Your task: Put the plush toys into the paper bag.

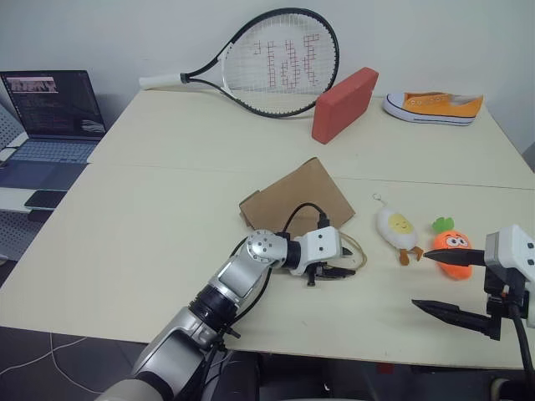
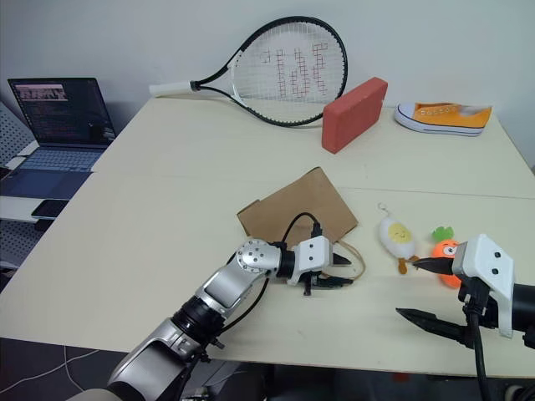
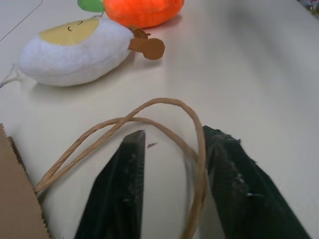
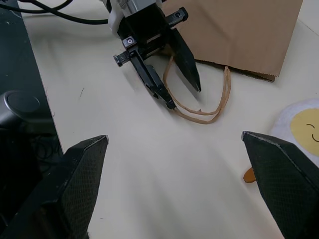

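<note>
Paper bag [image 1: 297, 199] flat at table centre; egg toy [image 1: 397, 230], carrot toy [image 1: 452, 249] at its three o'clock, unbagged | left gripper [image 4: 173, 82] straddling bag handles [image 3: 149, 119], not clamped | right gripper [image 1: 451, 284] wide, empty

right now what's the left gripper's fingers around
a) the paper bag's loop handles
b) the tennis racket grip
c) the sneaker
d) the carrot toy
a: the left gripper has one black finger on each side of the twisted handles of the flat paper bag, while the carrot toy and egg toy lie untouched beside it.
</note>
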### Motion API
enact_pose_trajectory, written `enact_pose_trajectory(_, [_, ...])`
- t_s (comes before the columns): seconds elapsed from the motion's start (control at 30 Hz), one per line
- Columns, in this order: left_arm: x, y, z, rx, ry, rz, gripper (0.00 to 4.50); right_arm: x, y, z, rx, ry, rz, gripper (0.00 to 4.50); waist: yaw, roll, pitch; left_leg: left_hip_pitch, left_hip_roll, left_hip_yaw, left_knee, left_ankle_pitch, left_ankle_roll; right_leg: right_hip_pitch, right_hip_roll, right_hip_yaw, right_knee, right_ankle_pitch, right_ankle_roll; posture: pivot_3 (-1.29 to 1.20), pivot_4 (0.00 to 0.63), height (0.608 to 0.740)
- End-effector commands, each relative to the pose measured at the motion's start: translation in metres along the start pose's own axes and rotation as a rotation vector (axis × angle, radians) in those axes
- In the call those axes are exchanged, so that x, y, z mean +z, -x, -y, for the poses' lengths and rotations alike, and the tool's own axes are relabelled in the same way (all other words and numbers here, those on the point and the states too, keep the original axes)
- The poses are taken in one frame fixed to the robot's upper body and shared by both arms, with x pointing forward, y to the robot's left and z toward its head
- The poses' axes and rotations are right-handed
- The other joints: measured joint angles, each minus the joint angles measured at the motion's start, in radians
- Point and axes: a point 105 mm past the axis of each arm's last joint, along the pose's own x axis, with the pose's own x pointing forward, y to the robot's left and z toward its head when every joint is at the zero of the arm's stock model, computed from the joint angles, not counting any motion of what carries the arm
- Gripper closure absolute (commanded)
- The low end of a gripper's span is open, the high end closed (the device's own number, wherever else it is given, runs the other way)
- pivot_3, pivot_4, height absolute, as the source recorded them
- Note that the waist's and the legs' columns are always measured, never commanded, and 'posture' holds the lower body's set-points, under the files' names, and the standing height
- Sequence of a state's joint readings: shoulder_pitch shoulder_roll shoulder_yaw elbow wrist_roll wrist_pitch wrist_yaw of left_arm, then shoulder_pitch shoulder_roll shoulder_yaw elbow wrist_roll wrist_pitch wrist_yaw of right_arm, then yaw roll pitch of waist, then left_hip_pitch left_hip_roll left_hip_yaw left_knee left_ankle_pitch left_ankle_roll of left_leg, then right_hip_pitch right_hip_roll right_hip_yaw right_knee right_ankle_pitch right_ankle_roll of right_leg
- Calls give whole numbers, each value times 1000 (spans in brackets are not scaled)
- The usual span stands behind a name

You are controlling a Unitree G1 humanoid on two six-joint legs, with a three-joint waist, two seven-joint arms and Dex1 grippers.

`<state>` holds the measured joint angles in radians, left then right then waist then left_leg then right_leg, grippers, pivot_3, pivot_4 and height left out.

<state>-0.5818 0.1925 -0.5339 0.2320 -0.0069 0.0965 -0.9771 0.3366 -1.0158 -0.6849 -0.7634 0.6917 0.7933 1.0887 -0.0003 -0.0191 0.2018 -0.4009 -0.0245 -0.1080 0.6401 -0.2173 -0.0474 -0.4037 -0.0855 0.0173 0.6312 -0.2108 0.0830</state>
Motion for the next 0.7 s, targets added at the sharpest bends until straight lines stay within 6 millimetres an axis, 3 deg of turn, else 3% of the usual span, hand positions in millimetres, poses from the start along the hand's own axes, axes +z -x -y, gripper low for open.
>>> enact_pose_trajectory(0.03, [10, 1, -3, -8, -34, 29, 3932, 6, 1, -3, -3, 25, 19, 0, 0, 0, 0, 0, 0, 0, 0, 0, 0, 0, 0, 0, 0, 0, 0, 0, 150, 740])
enact_pose_trajectory(0.1, [14, 6, -7, -4, -21, 47, 4486, 6, -1, -4, -4, 26, 24, 0, 0, 0, 0, 0, 0, 0, 1, 0, 0, 0, 0, 0, 0, 0, 0, 0, 150, 740])
enact_pose_trajectory(0.3, [35, 26, -18, 11, 38, 129, 4486, 8, -12, -3, -1, 32, 56, 0, -1, 0, 0, 0, 1, 0, 1, 0, 0, 0, 0, 0, 0, 0, -1, 0, 150, 740])
enact_pose_trajectory(0.63, [77, 74, -33, -6, 249, 314, 4486, 18, -62, 2, -51, -25, 204, 0, -3, 0, 0, 0, 1, -1, 1, 0, 0, 0, 0, -1, 0, 0, -1, 0, 150, 740])
enact_pose_trajectory(0.7, [84, 81, -37, -5, 286, 349, 4500, 19, -74, 2, -57, -45, 229, 360, -3, 0, 0, -1, 0, -1, 2, 0, 0, 0, 0, -1, 0, 0, -1, 0, 150, 740])
